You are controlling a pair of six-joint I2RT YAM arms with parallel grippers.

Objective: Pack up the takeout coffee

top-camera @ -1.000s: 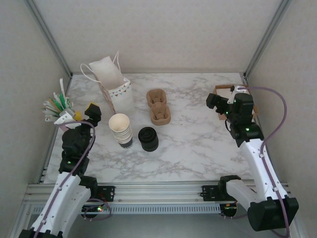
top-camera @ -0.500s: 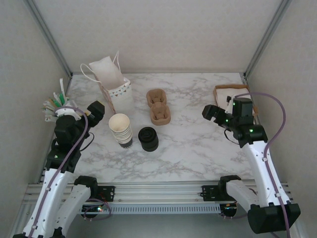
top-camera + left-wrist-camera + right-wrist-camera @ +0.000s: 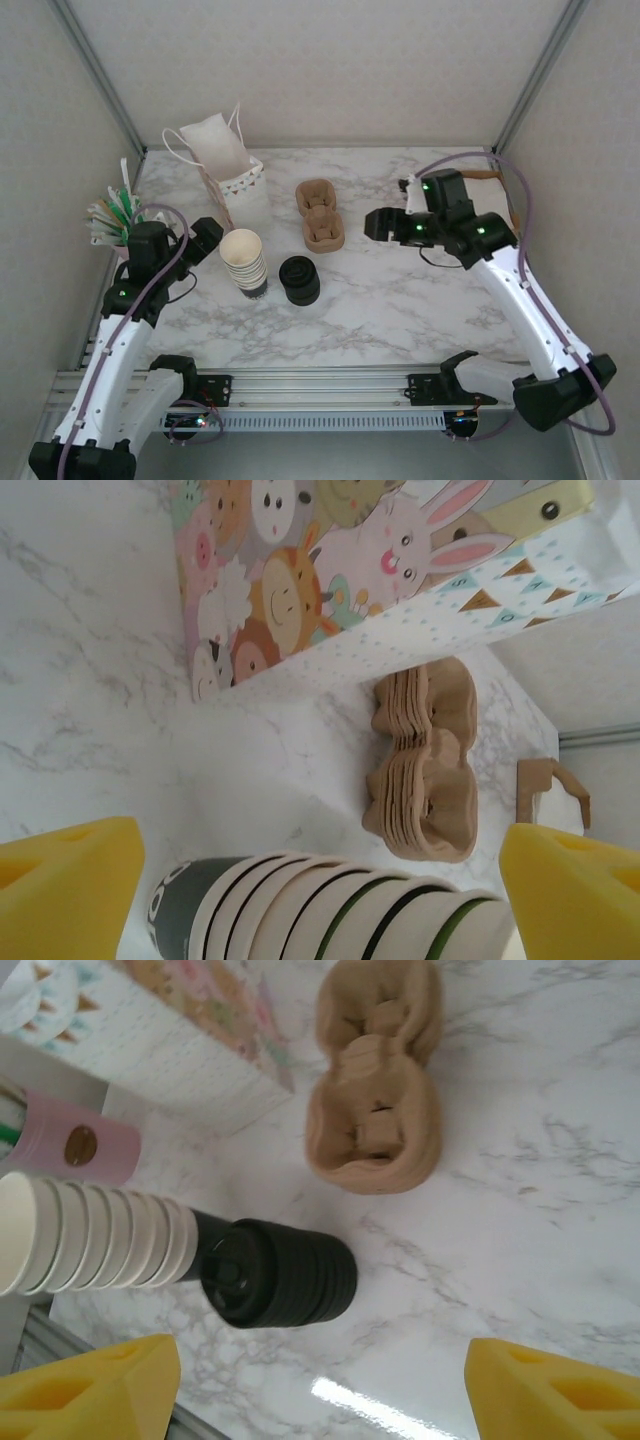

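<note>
Here the left gripper point(image 3: 207, 238) is hovering wide open just beside the cream cup stack point(image 3: 243, 260). The right gripper point(image 3: 379, 223), equally wide and holding nothing, is facing the black lid stack point(image 3: 298, 280).

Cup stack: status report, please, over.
Left gripper and right gripper open, empty. Cup stack beside lid stack, no cup lidded yet. Nothing in the way.

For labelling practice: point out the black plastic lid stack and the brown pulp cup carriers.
black plastic lid stack point(image 3: 298, 273): top external view, top lid.
brown pulp cup carriers point(image 3: 321, 214): top external view, middle ridge.
</note>
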